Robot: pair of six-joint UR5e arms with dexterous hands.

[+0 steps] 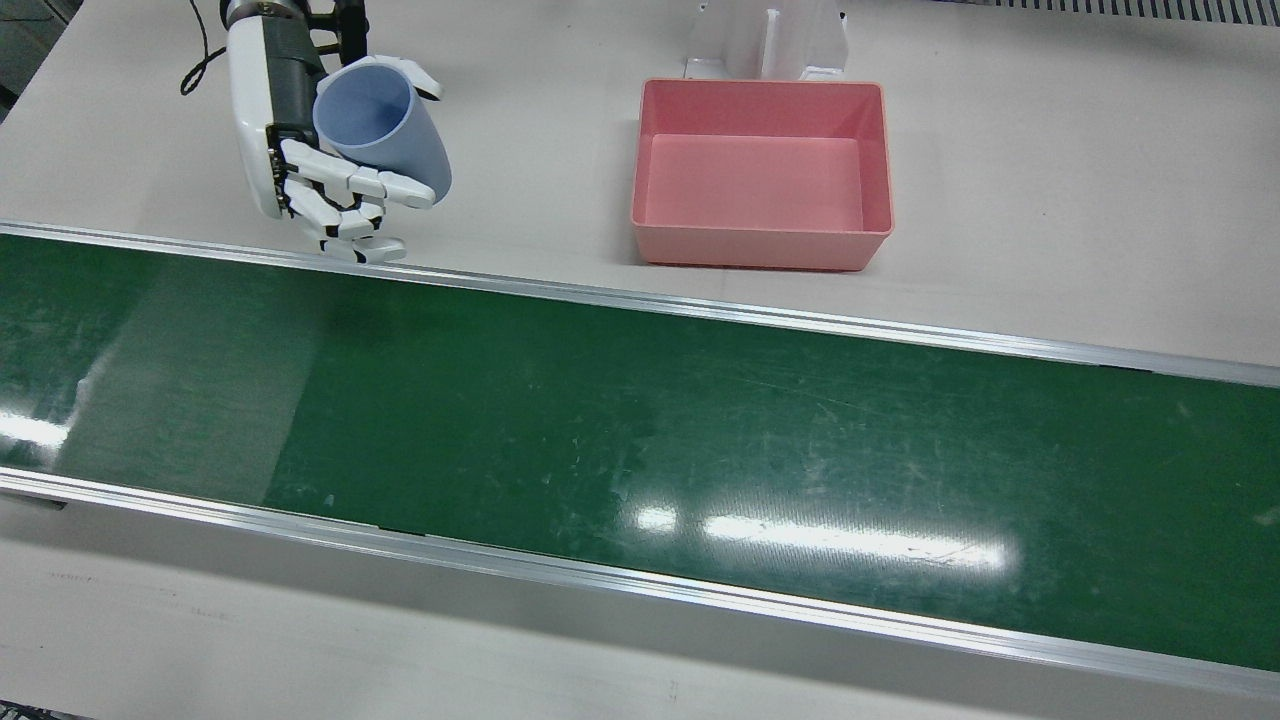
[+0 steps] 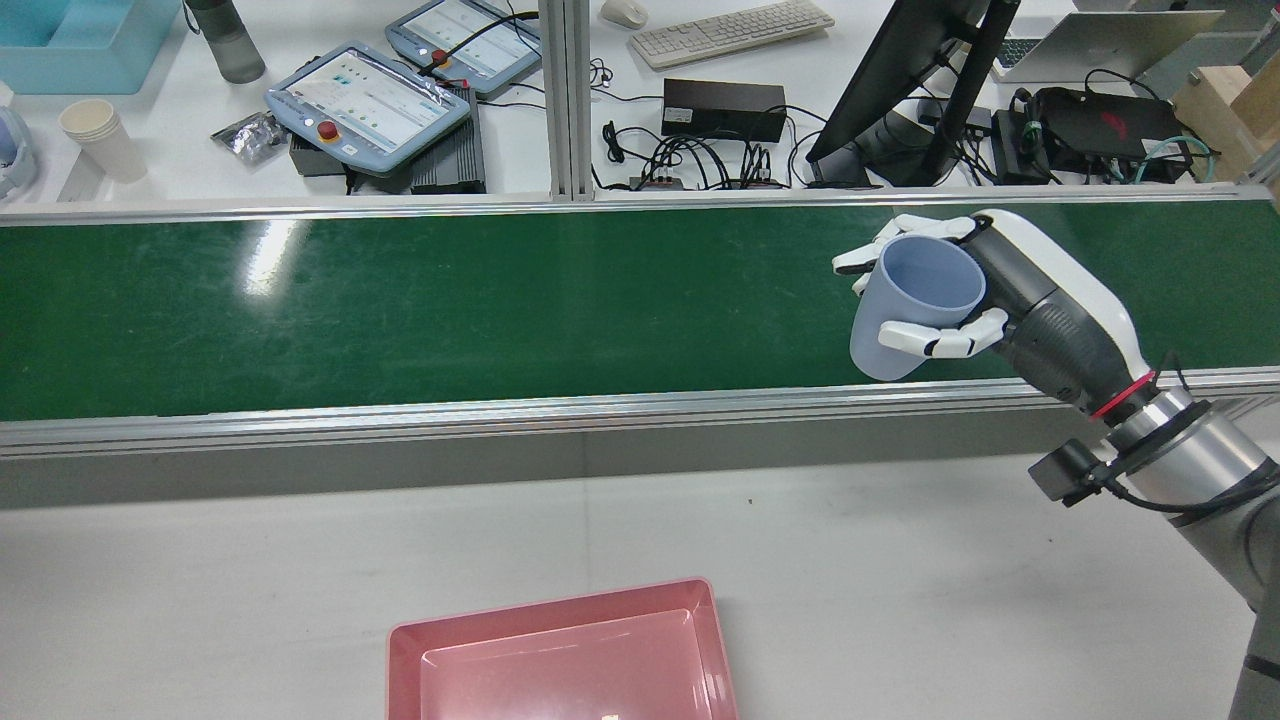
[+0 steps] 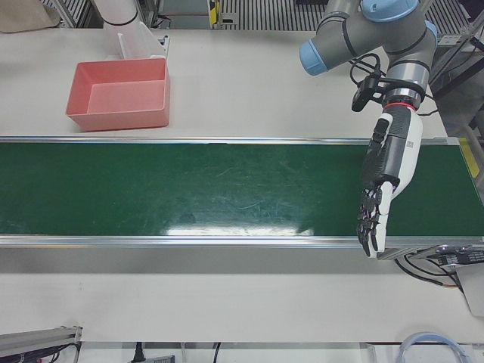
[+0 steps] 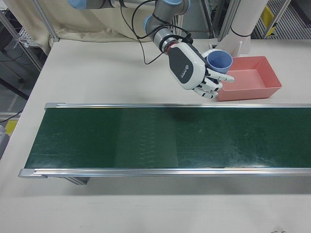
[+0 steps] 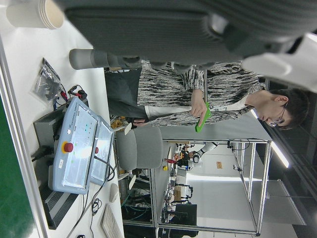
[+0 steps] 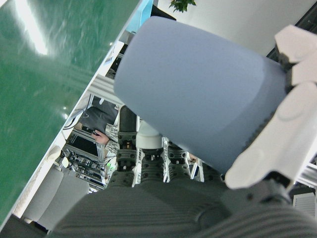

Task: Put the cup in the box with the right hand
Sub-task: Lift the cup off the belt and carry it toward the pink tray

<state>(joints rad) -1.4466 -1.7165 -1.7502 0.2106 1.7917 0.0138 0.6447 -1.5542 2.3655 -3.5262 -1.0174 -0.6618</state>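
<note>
Holding a pale blue cup [image 1: 385, 125] clear of the bench [image 1: 1050, 200], the robot's right hand [image 1: 300, 150] is moving quickly near the inner edge of the green conveyor belt [image 1: 700, 440], its white fingers [image 1: 360, 185] wrapped around the cup's wall. The cup is riding tilted in the grasp, its open mouth angled upward and toward the robot, and it is touching neither the belt nor the bench, as the rear view makes plain with the cup [image 2: 915, 305] held up by the right hand [image 2: 1000, 295] over the belt's near rail. The pink box [image 1: 762, 175] is sitting empty on the bench on the robot's side of the belt, well apart from the cup and off toward the middle of the station.

The left hand [image 3: 382, 193] is hanging over the far end of the belt with its fingers stretched out straight and apart, holding nothing and taking no part in the work.

Judging by how things lie, the pickup is done and the lift is done; the carry across to the box and the release are both still to come. The hand appears to need a sideways swing along the bench until the cup is above the box's open top, then a lowering and an opening of the fingers. With the cup tipped as it is, it could land on its side in the box.
</note>
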